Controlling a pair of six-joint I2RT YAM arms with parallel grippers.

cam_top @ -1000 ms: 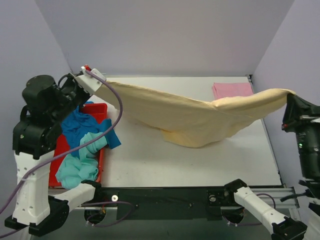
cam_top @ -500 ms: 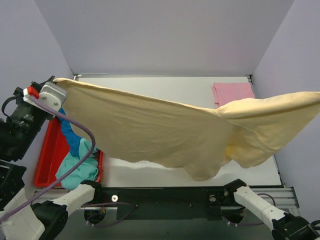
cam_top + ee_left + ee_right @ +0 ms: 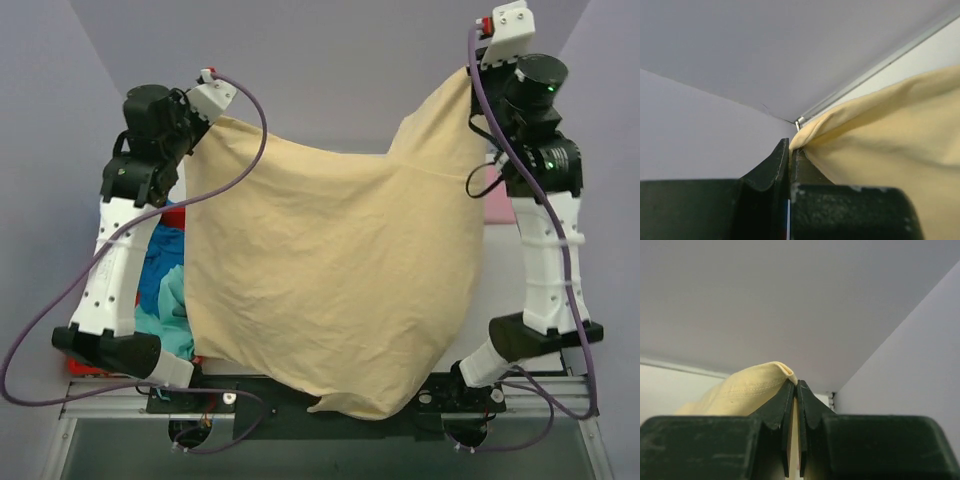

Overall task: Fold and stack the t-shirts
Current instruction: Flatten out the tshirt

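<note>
The pale beige t-shirt [image 3: 330,280] hangs spread like a curtain between both raised arms, its lower edge down near the arm bases. My left gripper [image 3: 212,118] is shut on its upper left corner; the wrist view shows the cloth [image 3: 880,130] pinched between the jaws at my left gripper [image 3: 790,147]. My right gripper [image 3: 470,72] is shut on the upper right corner, with a hemmed edge [image 3: 750,387] clamped at my right gripper [image 3: 796,385]. The bright blue t-shirt [image 3: 158,270] and light teal t-shirt [image 3: 172,300] lie at the left. A sliver of the pink t-shirt [image 3: 493,208] shows at the right.
The red tray [image 3: 172,216] holds the blue and teal shirts behind the left arm. The hanging shirt hides most of the table. Grey walls close in at the back and on both sides.
Both arms have swung inward from wide apart. The beige shirt, stretched high over the table before, now hangs upright between them and covers the table.
</note>
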